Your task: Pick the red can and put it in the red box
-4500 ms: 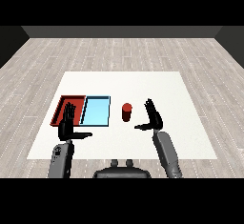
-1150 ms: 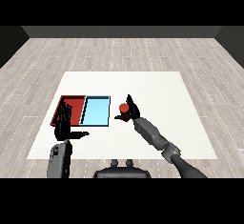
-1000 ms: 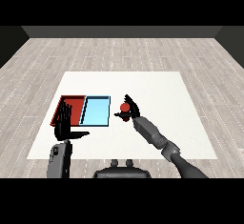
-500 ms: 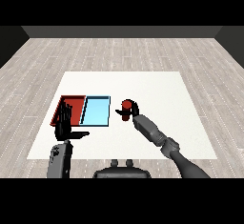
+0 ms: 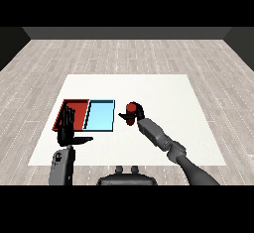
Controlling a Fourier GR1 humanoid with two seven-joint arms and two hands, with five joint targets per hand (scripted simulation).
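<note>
Half a second earlier the right hand (image 5: pixel 136 113) had reached the red can (image 5: pixel 130 111); now its fingers were curled round the can, just right of the light blue tray (image 5: pixel 99 115). The can appeared to be secured, though whether it had left the white table (image 5: pixel 163 88) could not be told. Transport to the red tray (image 5: pixel 75 109), past the blue one, remained. The left hand (image 5: pixel 68 128) hung over the red tray's near edge, fingers straight.
</note>
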